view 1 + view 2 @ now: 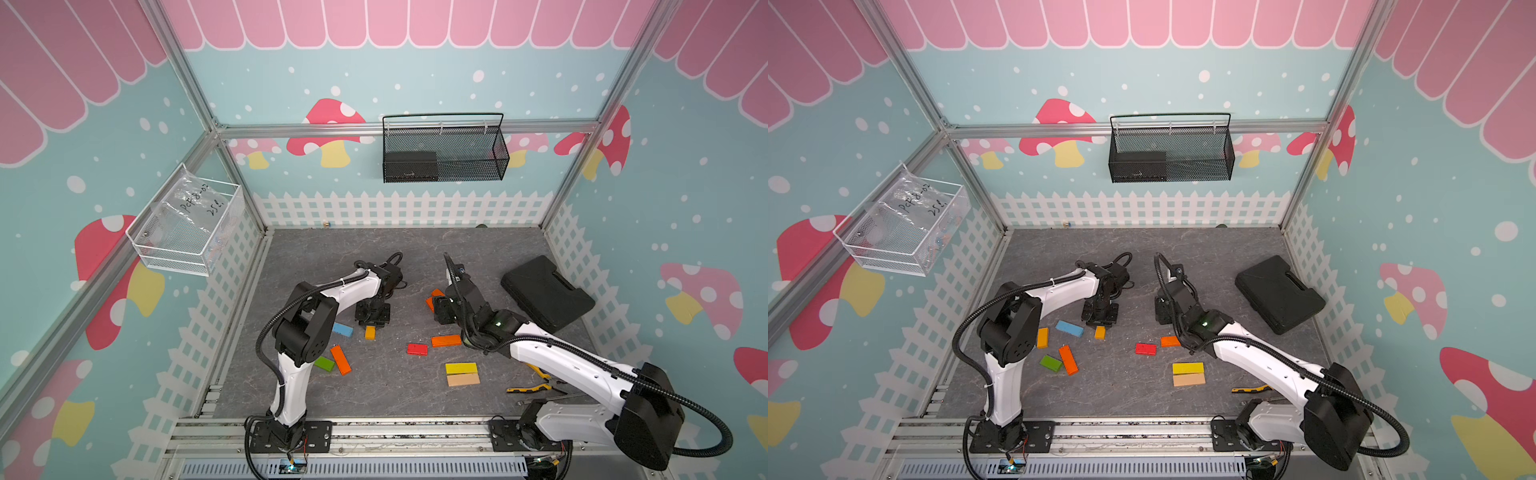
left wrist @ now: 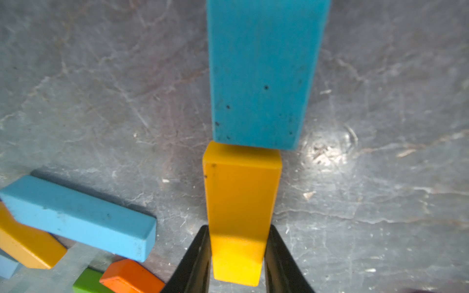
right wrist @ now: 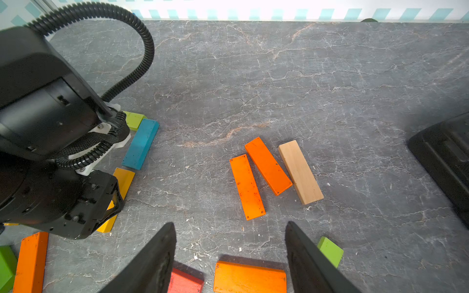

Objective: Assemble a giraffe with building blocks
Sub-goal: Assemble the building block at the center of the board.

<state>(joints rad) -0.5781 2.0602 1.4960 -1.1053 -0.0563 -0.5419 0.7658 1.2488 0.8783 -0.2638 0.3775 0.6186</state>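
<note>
Left pincer [image 2: 238, 227] clenched on yellow block [image 2: 241, 192] abutting blue block [image 2: 261, 76], right pincer [image 3: 229, 224] released over open table [image 3: 279, 76].

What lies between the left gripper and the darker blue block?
The yellow block, held by the left gripper, touching the darker blue block: left wrist view.

black case [image 1: 546, 293]: lying flat; yellow-handled pliers [image 1: 530, 388]: nearby, apart; black mesh basket [image 1: 444, 149]: back wall

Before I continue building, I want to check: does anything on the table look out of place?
Yes. Yellow-handled pliers lie by the base of the right arm, partly hidden by it; a tool looks odd among building blocks.
</note>
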